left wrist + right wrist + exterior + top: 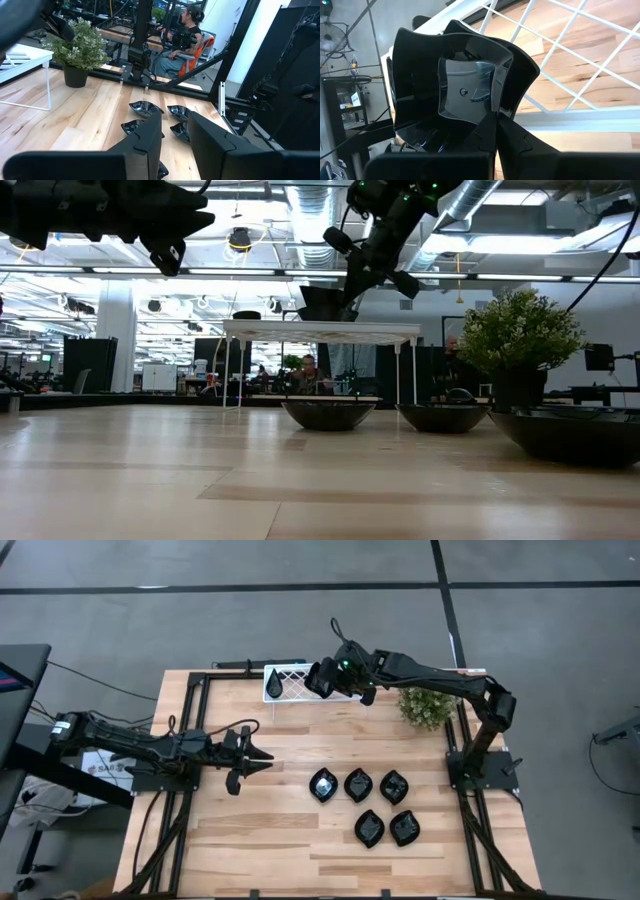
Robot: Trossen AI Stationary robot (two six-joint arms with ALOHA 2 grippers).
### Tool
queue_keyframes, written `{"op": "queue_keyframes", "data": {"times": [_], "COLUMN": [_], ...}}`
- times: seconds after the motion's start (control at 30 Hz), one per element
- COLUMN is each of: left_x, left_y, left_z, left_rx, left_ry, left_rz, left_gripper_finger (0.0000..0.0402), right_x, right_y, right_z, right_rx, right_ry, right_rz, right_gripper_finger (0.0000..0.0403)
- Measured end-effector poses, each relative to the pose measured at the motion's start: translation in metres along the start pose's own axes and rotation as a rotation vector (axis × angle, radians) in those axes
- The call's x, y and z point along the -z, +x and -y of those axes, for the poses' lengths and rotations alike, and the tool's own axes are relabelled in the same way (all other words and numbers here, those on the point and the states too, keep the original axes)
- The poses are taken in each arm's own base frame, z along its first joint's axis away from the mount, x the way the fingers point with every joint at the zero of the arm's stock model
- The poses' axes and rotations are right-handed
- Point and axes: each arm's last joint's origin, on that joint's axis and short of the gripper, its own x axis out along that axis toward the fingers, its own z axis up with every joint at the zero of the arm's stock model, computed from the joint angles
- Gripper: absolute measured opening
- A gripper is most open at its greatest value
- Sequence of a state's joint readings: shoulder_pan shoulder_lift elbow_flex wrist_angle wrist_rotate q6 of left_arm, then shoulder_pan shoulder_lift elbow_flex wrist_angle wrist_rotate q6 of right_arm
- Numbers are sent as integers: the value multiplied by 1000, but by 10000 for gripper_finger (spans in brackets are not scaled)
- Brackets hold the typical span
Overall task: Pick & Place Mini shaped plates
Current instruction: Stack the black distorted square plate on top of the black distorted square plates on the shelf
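Observation:
A glossy black wavy-edged square plate [465, 90] is in my right gripper [496, 117], which is shut on it over the white lattice rack [295, 690] at the table's far edge. In the low view this plate [325, 305] sits right at the rack's top [320, 330]; I cannot tell whether it touches. A teardrop plate [272, 687] lies on the rack's left end. Several more black plates [358, 784] rest on the table right of centre. My left gripper [255, 755] hovers open at the left, with nothing between its fingers [150, 135]. My right gripper pinches the square plate's rim [496, 107] between its two fingers, at one wavy side. The fingers slant down from the table's right. The plate is held roughly level, its hollow facing the wrist camera, over the rack's lattice.
A small green plant in a dark pot [425, 705] stands at the far right, close to my right arm. Black frame rails run along the table's left and right sides. Bare wood lies between my left gripper and the plates on the table.

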State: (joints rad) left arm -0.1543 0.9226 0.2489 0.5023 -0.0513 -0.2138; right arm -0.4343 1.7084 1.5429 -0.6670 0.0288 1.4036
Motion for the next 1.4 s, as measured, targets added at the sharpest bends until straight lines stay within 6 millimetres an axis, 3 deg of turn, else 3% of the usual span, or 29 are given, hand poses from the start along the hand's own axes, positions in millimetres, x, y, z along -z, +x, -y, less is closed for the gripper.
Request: {"op": "queue_keyframes", "data": {"times": [0.9, 1.4], "left_x": [0, 0], "left_y": [0, 0], "left_z": [0, 0], "left_rx": [0, 0], "left_ry": [0, -1], "left_rz": [0, 0], "left_gripper_finger": [97, 97], "right_x": [0, 0], "right_y": [0, 0], "right_z": [0, -2], "right_rx": [-1, -21], "right_ry": [4, 4], "right_rz": [5, 8], "right_gripper_finger": [2, 85]}}
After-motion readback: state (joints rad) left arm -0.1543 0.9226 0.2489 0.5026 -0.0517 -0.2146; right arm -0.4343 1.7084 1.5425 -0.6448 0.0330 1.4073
